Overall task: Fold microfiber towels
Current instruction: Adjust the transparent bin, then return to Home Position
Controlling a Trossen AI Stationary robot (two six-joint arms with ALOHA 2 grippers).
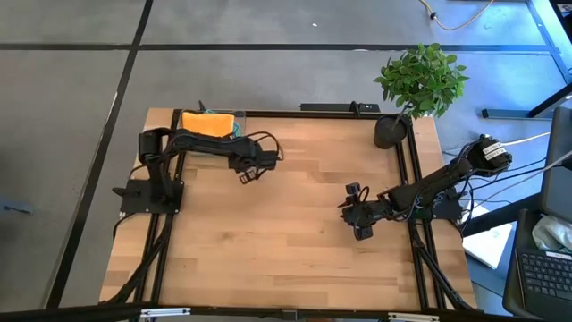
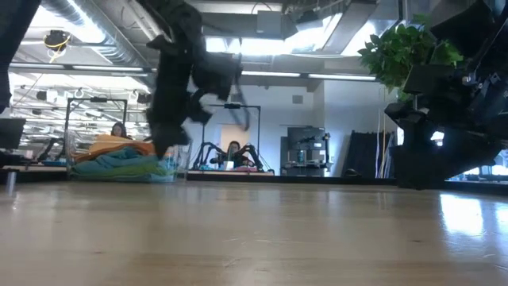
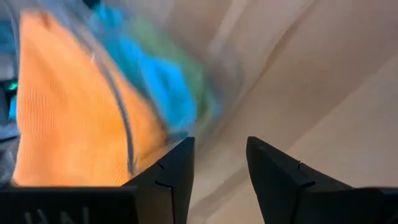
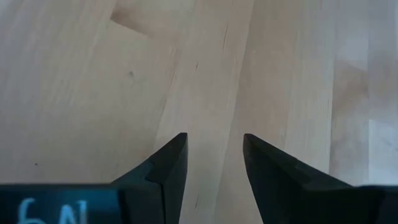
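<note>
A pile of microfiber towels sits in a clear bin at the table's far left, with the orange towel on top. In the left wrist view the orange towel lies beside a blue towel and a lime green one. The low view shows the pile as orange over teal. My left gripper is open and empty above the table, just right of the bin; it also shows in its wrist view. My right gripper is open and empty over bare wood at the right.
A potted plant stands at the table's far right corner. A black frame rail runs along the table's far edge. Bare wooden tabletop lies between the arms and toward the near edge.
</note>
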